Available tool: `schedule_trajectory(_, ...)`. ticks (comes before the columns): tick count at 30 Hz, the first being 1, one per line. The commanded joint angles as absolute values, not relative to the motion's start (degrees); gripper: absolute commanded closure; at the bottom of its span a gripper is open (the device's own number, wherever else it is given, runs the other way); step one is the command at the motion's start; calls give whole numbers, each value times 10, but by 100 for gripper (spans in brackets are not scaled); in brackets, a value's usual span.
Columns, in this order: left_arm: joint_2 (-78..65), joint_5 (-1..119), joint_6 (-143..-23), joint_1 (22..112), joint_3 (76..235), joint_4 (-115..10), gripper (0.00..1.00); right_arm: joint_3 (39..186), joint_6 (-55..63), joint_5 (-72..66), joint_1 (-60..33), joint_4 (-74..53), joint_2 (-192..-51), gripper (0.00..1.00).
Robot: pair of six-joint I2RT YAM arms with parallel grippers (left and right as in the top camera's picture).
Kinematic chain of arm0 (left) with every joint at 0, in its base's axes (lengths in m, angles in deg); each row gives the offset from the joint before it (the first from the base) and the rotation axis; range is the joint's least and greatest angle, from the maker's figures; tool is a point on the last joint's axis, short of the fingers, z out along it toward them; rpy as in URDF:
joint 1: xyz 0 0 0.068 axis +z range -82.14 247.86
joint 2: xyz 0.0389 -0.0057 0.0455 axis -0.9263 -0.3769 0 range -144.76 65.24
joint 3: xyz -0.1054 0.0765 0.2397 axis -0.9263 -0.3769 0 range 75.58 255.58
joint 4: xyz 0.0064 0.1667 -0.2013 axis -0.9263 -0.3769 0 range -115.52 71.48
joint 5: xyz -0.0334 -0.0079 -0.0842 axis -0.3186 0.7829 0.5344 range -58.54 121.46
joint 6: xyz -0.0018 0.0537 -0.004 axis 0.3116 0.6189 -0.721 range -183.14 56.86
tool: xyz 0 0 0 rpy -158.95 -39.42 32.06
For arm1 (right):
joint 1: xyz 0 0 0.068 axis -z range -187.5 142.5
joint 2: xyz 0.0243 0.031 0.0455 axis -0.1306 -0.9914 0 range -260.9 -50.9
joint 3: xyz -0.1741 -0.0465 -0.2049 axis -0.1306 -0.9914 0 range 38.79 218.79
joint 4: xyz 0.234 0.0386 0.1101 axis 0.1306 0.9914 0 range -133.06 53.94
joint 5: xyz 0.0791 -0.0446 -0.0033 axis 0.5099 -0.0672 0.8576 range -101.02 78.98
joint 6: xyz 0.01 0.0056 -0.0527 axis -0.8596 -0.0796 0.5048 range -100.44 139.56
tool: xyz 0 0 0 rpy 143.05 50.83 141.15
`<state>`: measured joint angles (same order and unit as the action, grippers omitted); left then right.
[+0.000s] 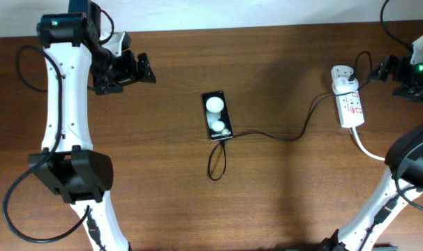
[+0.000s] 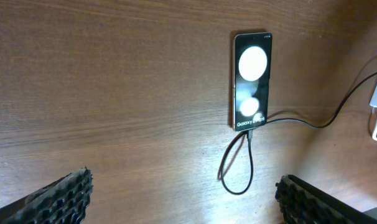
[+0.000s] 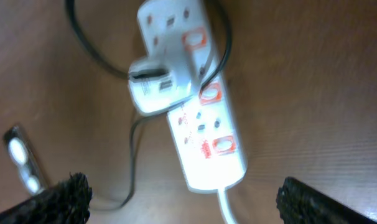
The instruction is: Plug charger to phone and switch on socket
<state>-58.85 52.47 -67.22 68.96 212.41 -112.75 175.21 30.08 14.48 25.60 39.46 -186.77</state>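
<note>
The black phone (image 1: 216, 115) lies in the middle of the table, two white glare spots on its screen. It also shows in the left wrist view (image 2: 251, 81) and at the left edge of the right wrist view (image 3: 23, 160). The thin black charger cable (image 1: 267, 135) meets the phone's near end, loops (image 2: 237, 163), and runs right to the white adapter (image 1: 343, 75) on the white socket strip (image 1: 350, 102). The strip with red switches fills the right wrist view (image 3: 201, 118). My left gripper (image 1: 135, 70) is open and empty, far left of the phone. My right gripper (image 1: 393, 70) is open, just right of the strip.
The thick white cord (image 1: 368, 148) leaves the strip's near end and curves right, under the right arm. The left arm's base (image 1: 72, 174) stands at the front left. The table's back edge runs behind both grippers.
</note>
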Motion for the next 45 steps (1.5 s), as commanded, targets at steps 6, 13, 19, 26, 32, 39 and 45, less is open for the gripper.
schedule_trajectory(6,-585,531,-663,690,2130,-1125,1,1759,313,142,195,324,-1927,1)
schedule_trajectory(13,-585,531,-663,690,2130,-1125,1,1744,309,145,194,311,-1957,1)
schedule_trajectory(19,-585,531,-663,690,2130,-1124,1,1740,309,153,186,319,-1957,1)
schedule_trajectory(26,-585,531,-663,690,2130,-1121,1,1704,309,153,157,312,-1957,1)
schedule_trajectory(32,-585,531,-663,690,2130,-1121,1,1704,306,123,159,303,-1957,1)
schedule_trajectory(39,-585,531,-663,690,2130,-1118,1,1704,299,146,157,311,-1957,1)
schedule_trajectory(45,-585,532,-663,690,2130,-1118,1,1702,292,205,157,315,-1957,1)
